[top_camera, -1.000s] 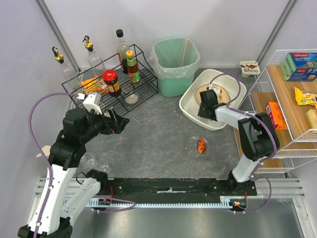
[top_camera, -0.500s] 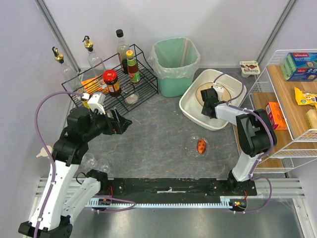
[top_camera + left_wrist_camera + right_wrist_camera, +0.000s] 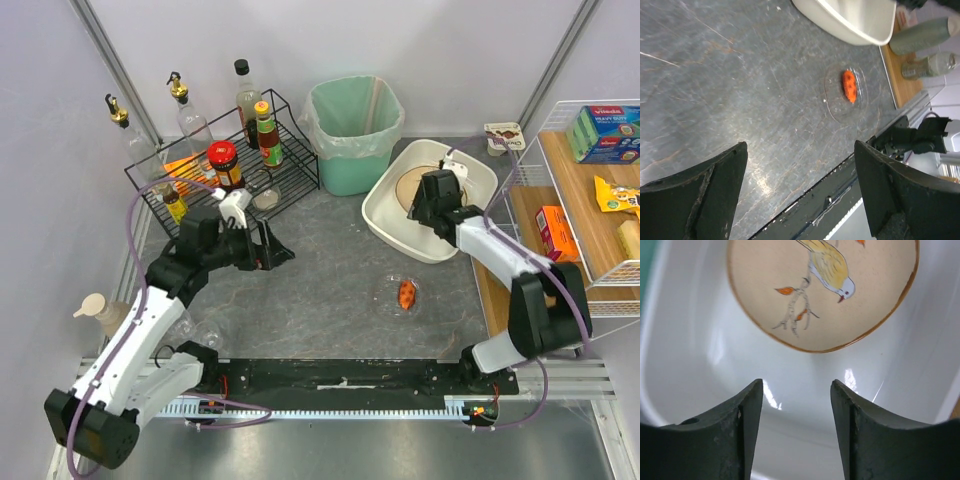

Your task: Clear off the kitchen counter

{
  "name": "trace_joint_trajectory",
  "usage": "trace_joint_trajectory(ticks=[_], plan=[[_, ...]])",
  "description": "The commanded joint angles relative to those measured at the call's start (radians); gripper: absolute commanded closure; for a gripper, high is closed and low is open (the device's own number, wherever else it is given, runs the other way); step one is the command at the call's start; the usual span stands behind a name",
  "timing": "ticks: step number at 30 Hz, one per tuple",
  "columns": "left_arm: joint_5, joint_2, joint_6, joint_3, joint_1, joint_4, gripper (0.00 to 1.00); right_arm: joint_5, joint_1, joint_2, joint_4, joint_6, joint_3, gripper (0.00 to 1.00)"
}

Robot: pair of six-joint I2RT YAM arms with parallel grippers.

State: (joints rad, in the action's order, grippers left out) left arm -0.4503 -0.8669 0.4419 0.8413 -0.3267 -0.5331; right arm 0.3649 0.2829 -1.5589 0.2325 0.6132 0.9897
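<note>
Tabletop point(image 3: 320, 290): dark mottled slab across the middle of the overhead view. Fixed, hard and smooth, so nothing to grip; the work is the loose items on it.

Clear dish point(image 3: 403, 295) sits right of centre, near the front edge, with an orange morsel point(image 3: 406, 294) in it. Likely light, thin and slick; glass or plastic, cannot tell. Best hold, as I judge it, is a pinch on the low rim, kept level so the morsel stays put.

Left end effector point(image 3: 275, 250): fingers spread wide, empty, above bare tabletop, well apart from the dish.

Right end effector point(image 3: 415, 205): wide, empty, over the white basin point(image 3: 385, 225), just above a bird-painted plate point(image 3: 825, 285) lying inside. The plate is probably ceramic, so breakable.
</note>
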Motion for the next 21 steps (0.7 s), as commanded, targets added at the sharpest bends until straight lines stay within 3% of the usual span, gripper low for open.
trace_joint_trajectory(ticks=[1,10,17,21], plan=[[0.086,-0.072,0.093,-0.019,-0.127,0.152,0.08,-0.153,0.005,0.181,0.069,-0.006,-0.019,0.35],[0.341,-0.367,0.25,-0.044,-0.451,0.427,0.1,-0.237,0.097,0.365,0.223,0.016,-0.025,0.32],[0.378,-0.658,0.221,0.028,-0.566,0.602,0.11,-0.244,0.124,0.509,0.251,0.048,-0.077,0.32],[0.349,-0.78,0.222,0.059,-0.595,0.705,0.18,-0.274,0.124,0.588,0.298,0.046,-0.092,0.32]])
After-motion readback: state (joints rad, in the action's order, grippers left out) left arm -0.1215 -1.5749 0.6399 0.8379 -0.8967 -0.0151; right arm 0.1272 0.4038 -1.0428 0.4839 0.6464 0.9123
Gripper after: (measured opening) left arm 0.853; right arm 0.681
